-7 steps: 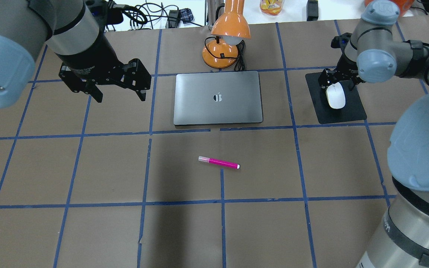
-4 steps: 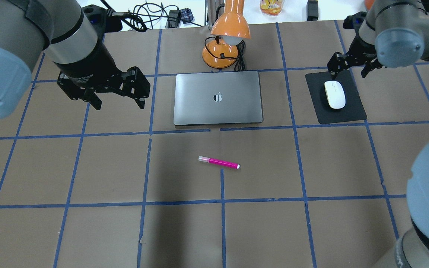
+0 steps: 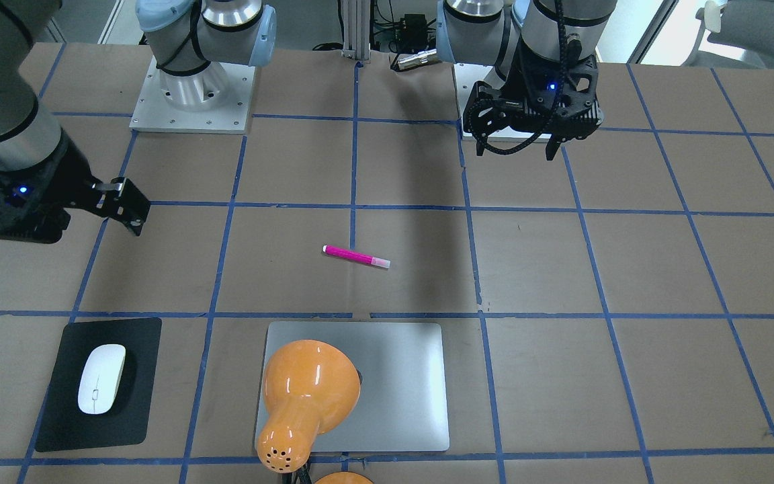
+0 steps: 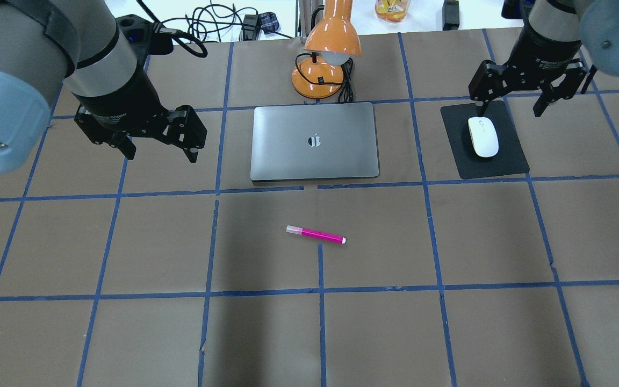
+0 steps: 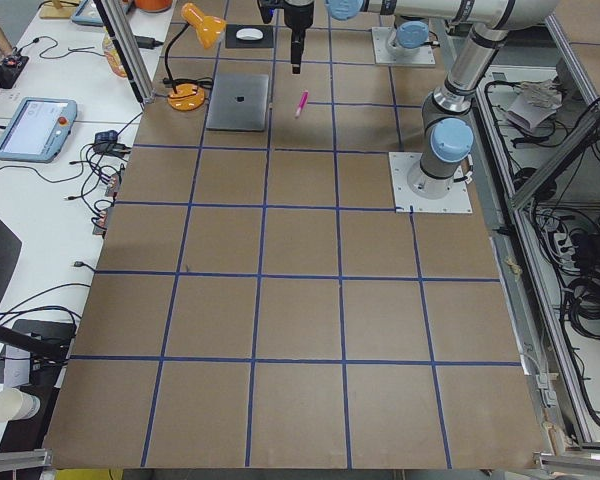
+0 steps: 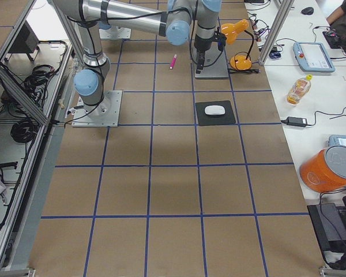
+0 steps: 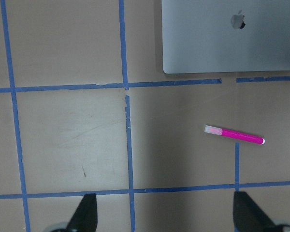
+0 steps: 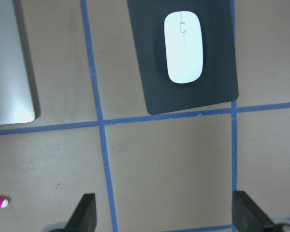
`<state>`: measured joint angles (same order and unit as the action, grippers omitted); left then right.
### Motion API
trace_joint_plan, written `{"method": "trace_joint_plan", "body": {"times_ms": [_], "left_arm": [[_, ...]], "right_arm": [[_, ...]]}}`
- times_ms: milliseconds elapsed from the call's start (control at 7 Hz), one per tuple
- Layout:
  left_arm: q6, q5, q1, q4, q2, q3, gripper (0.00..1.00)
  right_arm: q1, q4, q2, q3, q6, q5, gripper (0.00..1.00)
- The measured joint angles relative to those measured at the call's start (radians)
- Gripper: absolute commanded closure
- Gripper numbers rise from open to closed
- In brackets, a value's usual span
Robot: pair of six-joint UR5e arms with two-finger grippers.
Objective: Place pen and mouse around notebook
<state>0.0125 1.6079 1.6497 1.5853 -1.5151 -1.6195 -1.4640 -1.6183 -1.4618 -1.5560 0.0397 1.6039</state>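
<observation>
Notebook (image 4: 315, 141) between orange lamp (image 4: 325, 59) and pen (image 4: 316, 235) on brown, blue-taped table (image 4: 127, 242)

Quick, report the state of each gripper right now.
Left gripper: open, holding nothing.
Right gripper: open, holding nothing.
</observation>
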Motion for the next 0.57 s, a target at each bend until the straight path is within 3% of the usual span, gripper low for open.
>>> {"method": "trace_joint_plan", "body": {"times_ms": [571], "left_arm": [[0.009, 0.001, 0.0, -0.002, -0.001, -0.006, 0.0]], "right_arm": [[-0.029, 0.106, -0.086, 0.0, -0.006, -0.009, 0.0]]}}
